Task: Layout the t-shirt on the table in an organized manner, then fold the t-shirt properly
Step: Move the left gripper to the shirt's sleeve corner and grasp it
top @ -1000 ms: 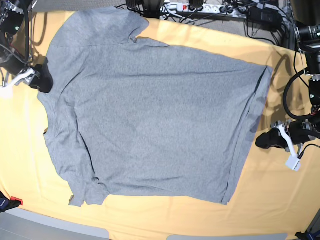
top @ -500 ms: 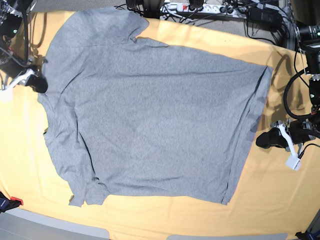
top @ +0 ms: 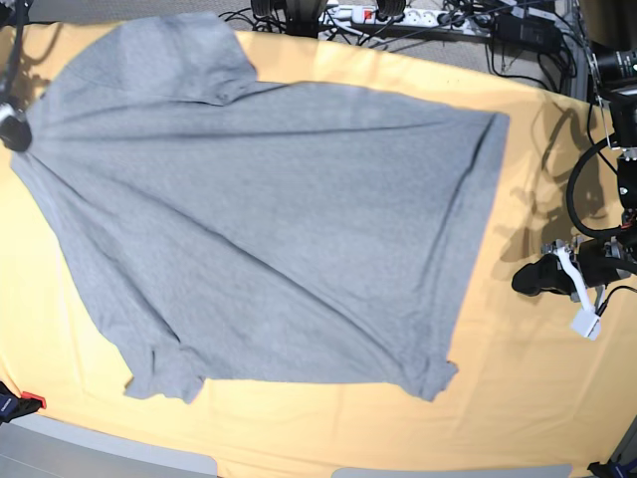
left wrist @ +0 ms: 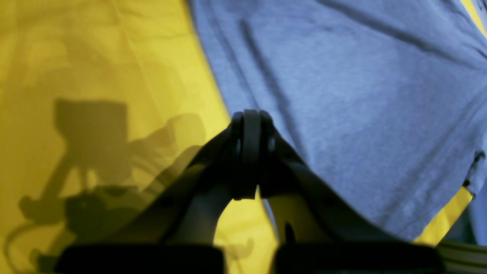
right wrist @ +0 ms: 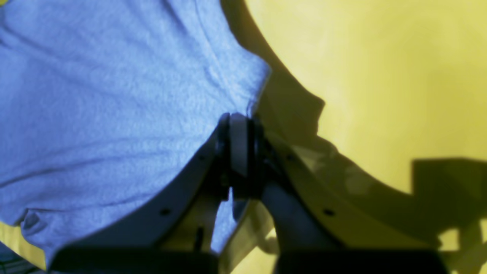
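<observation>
Since a second ago the right gripper has clamped its jaws on the edge of the t-shirt and dragged it toward that arm's side; the left gripper rests closed and empty beside the hem. Laying-out seems under way: next, probably tension and smoothing. The table is bare yellow cloth; cables crowd its far edge.
</observation>
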